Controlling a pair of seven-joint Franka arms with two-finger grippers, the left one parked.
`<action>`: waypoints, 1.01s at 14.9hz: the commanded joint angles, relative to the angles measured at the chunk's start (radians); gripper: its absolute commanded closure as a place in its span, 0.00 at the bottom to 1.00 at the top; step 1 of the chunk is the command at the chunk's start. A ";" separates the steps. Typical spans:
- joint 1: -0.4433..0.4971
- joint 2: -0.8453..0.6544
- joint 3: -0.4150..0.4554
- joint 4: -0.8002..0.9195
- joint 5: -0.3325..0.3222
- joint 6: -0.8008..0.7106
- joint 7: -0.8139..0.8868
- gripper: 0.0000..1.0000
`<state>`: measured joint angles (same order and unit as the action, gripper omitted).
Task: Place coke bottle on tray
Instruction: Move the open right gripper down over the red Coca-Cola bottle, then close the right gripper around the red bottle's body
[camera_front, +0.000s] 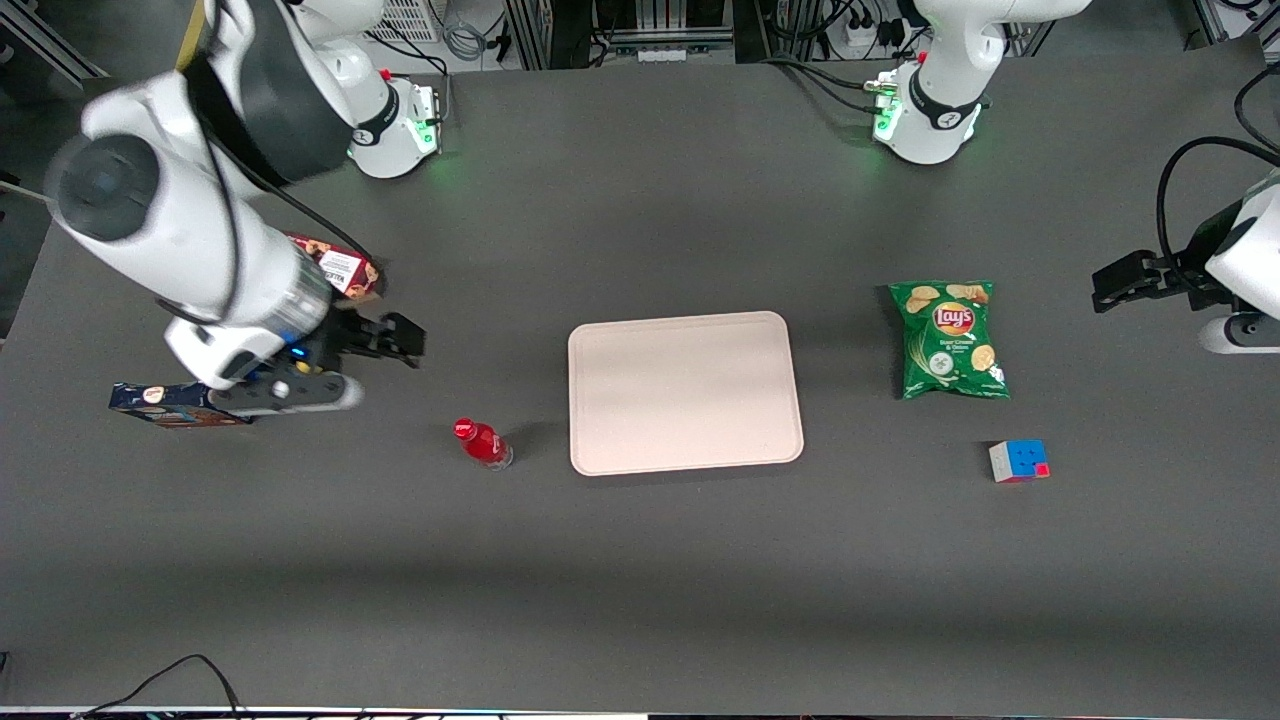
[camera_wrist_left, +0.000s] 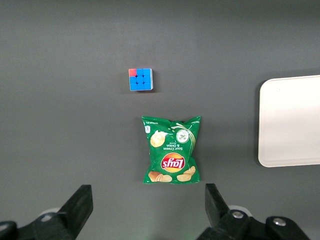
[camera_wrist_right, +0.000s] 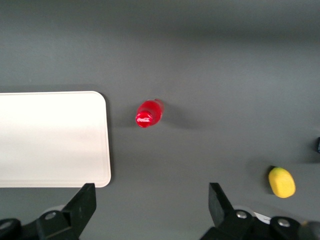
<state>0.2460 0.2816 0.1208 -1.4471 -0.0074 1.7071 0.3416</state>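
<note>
Standing upright beside tray (camera_front: 685, 392): small red coke bottle (camera_front: 482, 443), red cap; tool (camera_front: 400, 338) above table, fingers spread.

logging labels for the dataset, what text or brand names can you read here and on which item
"Lay's": on the green chip bag, also readable upside down in the left wrist view.
Smaller print on that bag: too small to read.
Red cookie box and dark blue box beside the open gripper: print unreadable.
Coke bottle, tray: no readable text.
</note>
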 joint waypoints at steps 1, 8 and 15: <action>0.047 0.155 0.002 0.091 -0.057 0.043 0.091 0.00; 0.041 0.235 0.011 -0.044 -0.088 0.251 0.085 0.00; 0.039 0.211 0.011 -0.193 -0.088 0.401 0.082 0.00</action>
<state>0.2912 0.5327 0.1241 -1.5586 -0.0768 2.0568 0.4101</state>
